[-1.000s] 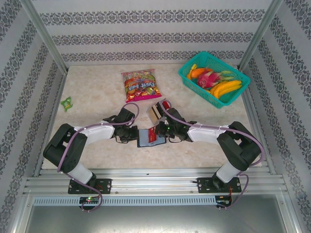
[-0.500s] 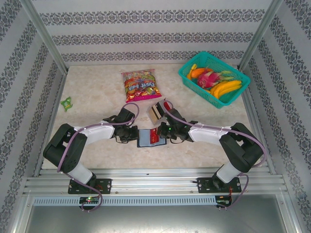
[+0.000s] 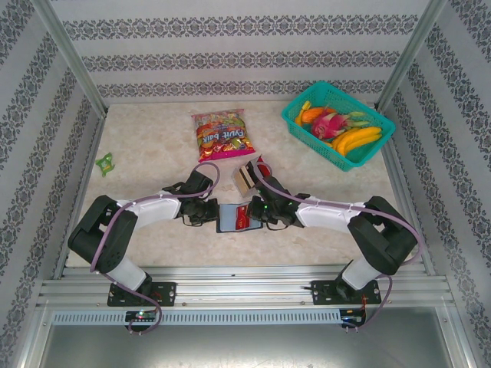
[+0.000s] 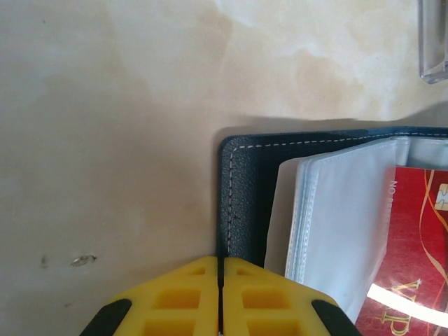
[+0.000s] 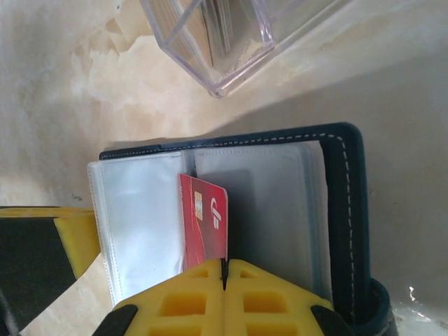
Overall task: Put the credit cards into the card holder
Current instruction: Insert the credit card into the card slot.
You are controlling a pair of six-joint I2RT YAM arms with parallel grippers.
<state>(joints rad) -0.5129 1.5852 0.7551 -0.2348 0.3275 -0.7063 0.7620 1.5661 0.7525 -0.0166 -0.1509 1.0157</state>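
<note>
Right wrist | right gripper [image 5: 224, 269] jaws clenched against red credit card [image 5: 203, 217] in card holder [image 5: 343, 210] | left gripper [image 4: 222, 269] jaws clenched at its edge

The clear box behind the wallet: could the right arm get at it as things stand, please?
Probably yes: the clear box sits just beyond the wallet with nothing between, though the right fingers are shut on the red card.

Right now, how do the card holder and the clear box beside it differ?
The card holder is opaque navy, lying open flat; the clear box is see-through with raised walls. The card holder shows one red card; the clear box holds several cards. Both have cards.
</note>
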